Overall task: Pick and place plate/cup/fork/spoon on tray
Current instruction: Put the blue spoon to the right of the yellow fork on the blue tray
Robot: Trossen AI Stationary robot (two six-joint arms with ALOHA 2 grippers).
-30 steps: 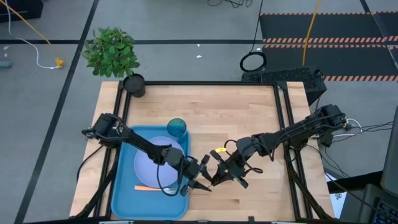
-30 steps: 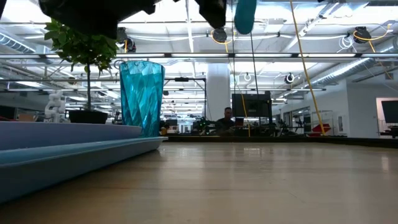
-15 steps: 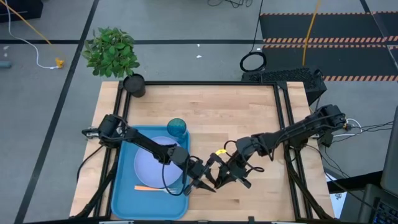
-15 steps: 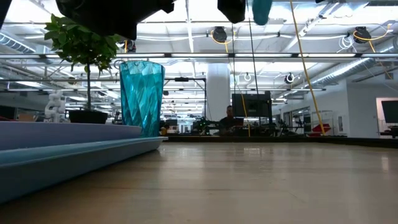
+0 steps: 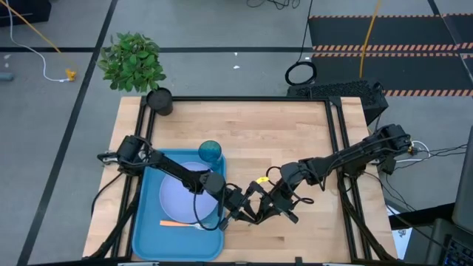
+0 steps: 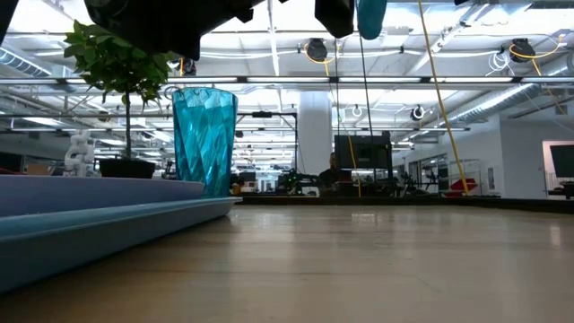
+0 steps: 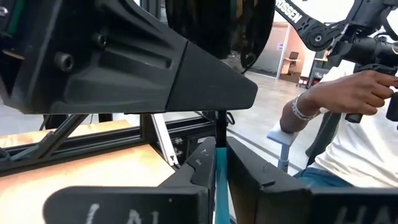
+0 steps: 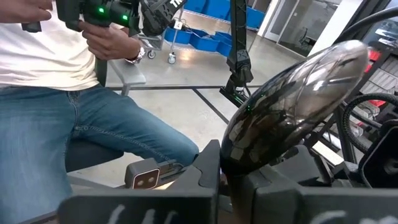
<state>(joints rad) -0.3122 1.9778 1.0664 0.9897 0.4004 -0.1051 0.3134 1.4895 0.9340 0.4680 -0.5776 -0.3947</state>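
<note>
The blue tray lies at the table's near left. On it rest the pale plate, the teal cup standing at its far right corner, and the orange-handled fork along its near side. Both grippers meet just right of the tray's near right corner, my left gripper and my right gripper. Both are shut on the spoon, whose black bowl fills the right wrist view. Its light blue handle shows at the top of the low view, above the table. My left gripper pinches the spoon's light blue handle between its two fingers, coming level from the table's left. The spoon is clear of the table. My right gripper pinches the spoon just below the black bowl, at its neck, between its two fingers, coming from the table's right. The bowl stands out beyond the fingertips.
A potted green plant stands at the table's far left corner. A seated person in jeans holds a controller beyond the table. Bare wood lies right of the tray.
My left gripper has stayed almost in place, off the tray's near right corner and beside my right gripper. The spoon's blue handle has shifted a little in the low view and stays above the table.
</note>
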